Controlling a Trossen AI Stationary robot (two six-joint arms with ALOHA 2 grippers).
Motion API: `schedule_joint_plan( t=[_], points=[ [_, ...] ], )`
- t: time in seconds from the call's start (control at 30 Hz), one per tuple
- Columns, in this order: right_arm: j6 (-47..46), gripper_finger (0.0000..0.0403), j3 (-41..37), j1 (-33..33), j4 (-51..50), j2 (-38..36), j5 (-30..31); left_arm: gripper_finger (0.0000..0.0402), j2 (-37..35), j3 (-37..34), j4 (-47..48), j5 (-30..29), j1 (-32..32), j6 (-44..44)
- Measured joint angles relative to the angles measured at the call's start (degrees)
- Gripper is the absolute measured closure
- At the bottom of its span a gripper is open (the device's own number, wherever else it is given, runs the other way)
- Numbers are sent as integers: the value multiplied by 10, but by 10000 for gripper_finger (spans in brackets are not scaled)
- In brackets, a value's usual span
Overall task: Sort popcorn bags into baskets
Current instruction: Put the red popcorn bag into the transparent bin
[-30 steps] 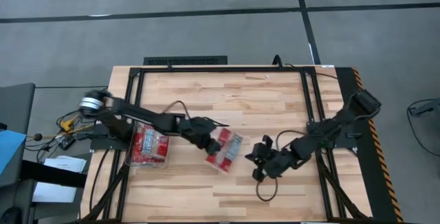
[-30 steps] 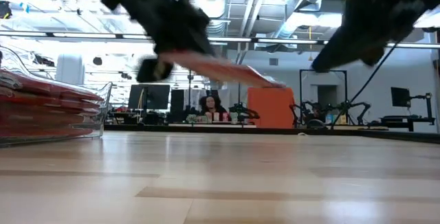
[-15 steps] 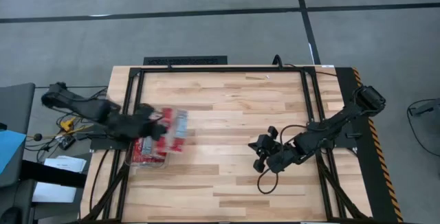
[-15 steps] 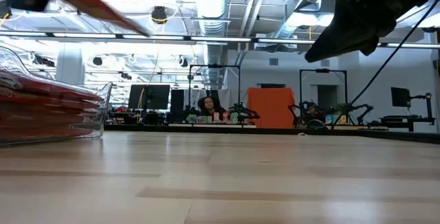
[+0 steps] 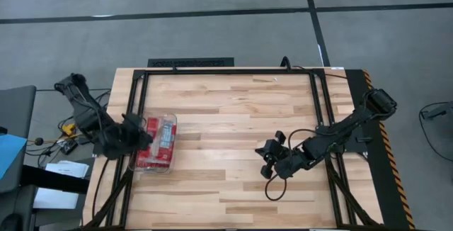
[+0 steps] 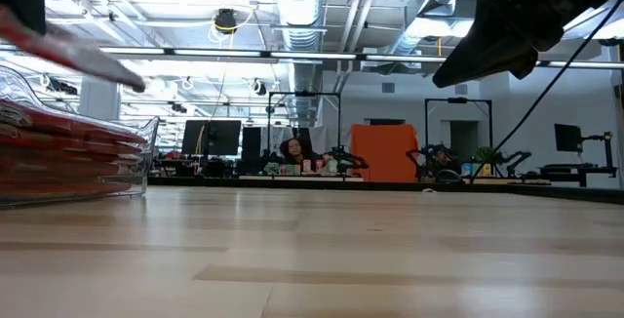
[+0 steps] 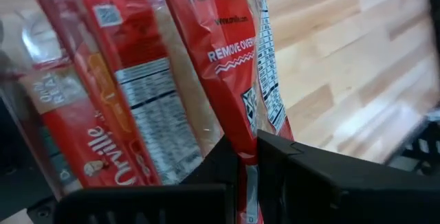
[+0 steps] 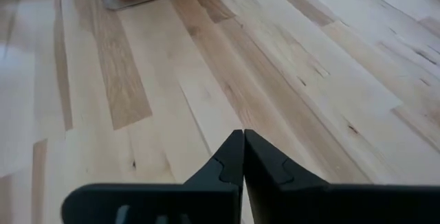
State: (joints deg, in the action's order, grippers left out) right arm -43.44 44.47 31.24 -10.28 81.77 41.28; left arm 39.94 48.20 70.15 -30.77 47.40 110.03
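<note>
My left gripper (image 5: 144, 134) (image 7: 247, 147) is at the table's left side, shut on a red popcorn bag (image 5: 165, 133) (image 7: 230, 59) with white print. It holds the bag above the clear plastic tub (image 5: 153, 164). The tub stands on the table and holds several stacked red bags (image 7: 103, 114) (image 6: 68, 147). In the low view the held bag (image 6: 83, 50) is a blurred red streak above the tub (image 6: 136, 157). My right gripper (image 5: 268, 161) (image 8: 242, 141) hangs shut over bare wood right of the table's middle, touching nothing. My left gripper pinches the red bag's end (image 7: 245, 124) between its two fingers, and the rest of the bag reaches away from them. The bag is lifted clear and tilted above the stacked bags in the tub.
Bare wooden boards (image 5: 233, 117) run between the tub and my right gripper. A black frame (image 5: 212, 70) borders the tabletop. Loose cables (image 5: 272, 195) lie near my right arm. Beyond the far edge is a room with screens and a seated person (image 6: 292, 150).
My left gripper has carried the red bag from the middle of the table toward the left edge and now holds it over the tub. It stayed shut on the bag throughout. The bag has travelled lifted clear, and in the low view it now sits lower than half a second ago.
</note>
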Motion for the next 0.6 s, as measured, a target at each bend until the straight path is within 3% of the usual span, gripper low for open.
schedule_joint_plan(
  t=[0.2, 0.37, 0.6],
  points=[
    [2, 380, 0, 0, 0, 0, -3, 396, -3, -69, -37, 6, 15, 42],
    [4, 386, 0, 0, 0, 0, -7, 381, -6, -85, -38, 12, 15, 57],
    [4, 356, 0, 0, -2, 0, -7, 334, -6, -83, -22, 20, 15, 61]
  ],
)
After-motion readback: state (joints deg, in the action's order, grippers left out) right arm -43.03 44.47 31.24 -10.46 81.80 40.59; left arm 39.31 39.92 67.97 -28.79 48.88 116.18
